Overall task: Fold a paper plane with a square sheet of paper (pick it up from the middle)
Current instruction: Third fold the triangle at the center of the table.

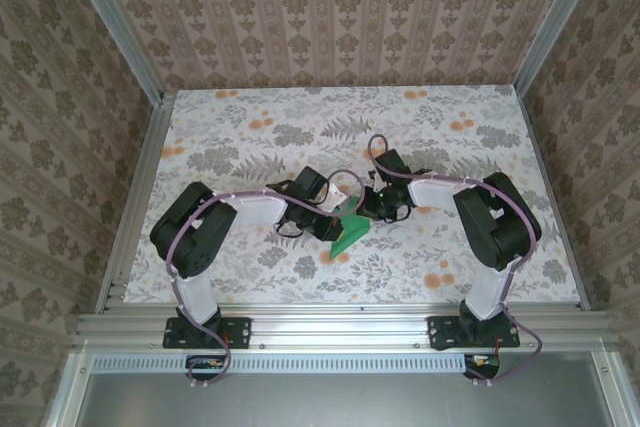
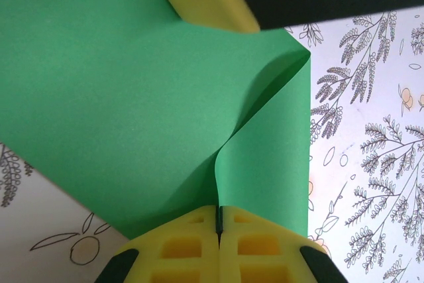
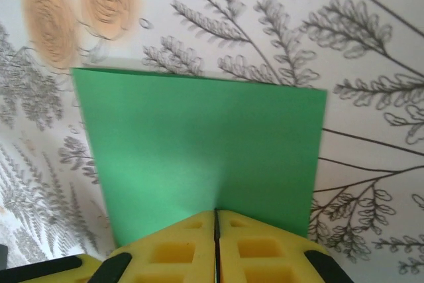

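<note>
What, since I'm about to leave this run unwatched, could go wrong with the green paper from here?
1. The left fingers and the right fingers are both shut on the green paper; if the arms pull apart, it may tear.
2. The paper buckles in a curved ripple above the left fingers; pressing it flat now could set a stray crease.
3. Each grip seems to take only an edge, so the paper might slip out.

Thin green paper, matt and smooth, for the square sheet of paper (image 3: 205, 144). Yellow plastic, matt and a little grainy, on the fingers (image 2: 265, 226). Smooth printed floral covering on the tabletop (image 1: 250, 137). Pale brushed metal along the frame rail (image 1: 340, 325).
</note>
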Action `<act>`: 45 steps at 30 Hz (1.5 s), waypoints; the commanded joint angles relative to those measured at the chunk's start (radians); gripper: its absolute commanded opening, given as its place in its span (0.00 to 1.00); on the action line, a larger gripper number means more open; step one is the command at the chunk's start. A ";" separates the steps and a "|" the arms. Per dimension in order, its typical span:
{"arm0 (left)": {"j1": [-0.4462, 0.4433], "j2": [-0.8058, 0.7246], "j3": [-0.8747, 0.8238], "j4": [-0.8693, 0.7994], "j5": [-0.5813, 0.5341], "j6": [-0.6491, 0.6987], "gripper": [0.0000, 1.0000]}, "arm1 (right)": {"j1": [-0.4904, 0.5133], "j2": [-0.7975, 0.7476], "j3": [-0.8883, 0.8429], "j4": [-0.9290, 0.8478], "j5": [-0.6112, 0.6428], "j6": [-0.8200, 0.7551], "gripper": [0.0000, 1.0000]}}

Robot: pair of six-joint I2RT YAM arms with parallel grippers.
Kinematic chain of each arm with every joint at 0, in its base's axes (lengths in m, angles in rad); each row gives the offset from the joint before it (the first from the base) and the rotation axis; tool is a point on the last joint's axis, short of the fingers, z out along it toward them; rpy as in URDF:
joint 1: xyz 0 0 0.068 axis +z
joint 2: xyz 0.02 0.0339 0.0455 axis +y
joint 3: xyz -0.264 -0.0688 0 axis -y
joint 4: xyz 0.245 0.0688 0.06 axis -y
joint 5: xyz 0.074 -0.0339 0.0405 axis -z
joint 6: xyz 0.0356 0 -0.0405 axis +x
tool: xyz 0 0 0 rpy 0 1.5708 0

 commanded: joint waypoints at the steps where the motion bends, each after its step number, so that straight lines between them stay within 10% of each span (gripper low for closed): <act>1: -0.001 -0.042 -0.003 -0.037 -0.012 -0.003 0.00 | -0.005 0.028 0.012 -0.098 0.053 -0.053 0.09; 45: -0.002 -0.031 -0.002 -0.019 -0.004 0.004 0.02 | -0.004 0.049 0.012 -0.092 0.016 -0.064 0.10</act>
